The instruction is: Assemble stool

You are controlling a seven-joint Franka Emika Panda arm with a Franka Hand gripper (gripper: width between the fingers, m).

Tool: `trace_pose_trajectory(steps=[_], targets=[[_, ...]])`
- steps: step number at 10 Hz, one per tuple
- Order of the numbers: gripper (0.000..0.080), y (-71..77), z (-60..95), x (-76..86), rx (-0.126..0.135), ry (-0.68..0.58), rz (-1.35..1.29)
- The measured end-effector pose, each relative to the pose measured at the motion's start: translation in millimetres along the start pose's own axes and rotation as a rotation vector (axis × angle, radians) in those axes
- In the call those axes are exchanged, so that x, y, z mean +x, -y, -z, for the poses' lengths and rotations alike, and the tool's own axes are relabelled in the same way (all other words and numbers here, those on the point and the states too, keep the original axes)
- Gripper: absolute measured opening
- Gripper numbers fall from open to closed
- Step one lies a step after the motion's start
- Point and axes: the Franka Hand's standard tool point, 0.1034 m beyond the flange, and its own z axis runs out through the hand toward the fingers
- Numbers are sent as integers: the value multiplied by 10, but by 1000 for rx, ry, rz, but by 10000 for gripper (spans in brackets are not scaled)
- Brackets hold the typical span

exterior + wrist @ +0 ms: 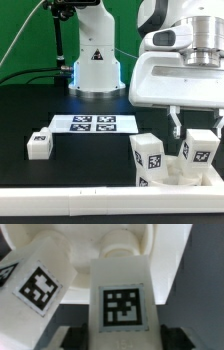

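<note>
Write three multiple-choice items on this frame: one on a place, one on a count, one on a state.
1. Where does the loose leg lie?
A. At the exterior view's left of the marker board
B. On top of the board
C. On the seat

2. How many tags does the marker board carry?
A. Two
B. Four
C. Six

3. How do the fingers stand?
A. Shut on nothing
B. Open over an upright leg
C. Shut on the board

Answers:
1 A: the leg sits alone just past the board's end on that side.
2 B: four tags show on the board.
3 B: the wrist view shows the leg between the open fingers.
</note>
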Motion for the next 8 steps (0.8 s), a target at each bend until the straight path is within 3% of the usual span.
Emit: trace_pose_trajectory(steps=[1,2,3,8], targets=[[467,-3,0,1,0,0,-2],[584,-3,0,1,0,0,-1],[635,-3,0,1,0,0,-2],[649,-3,11,25,2,-3,17]])
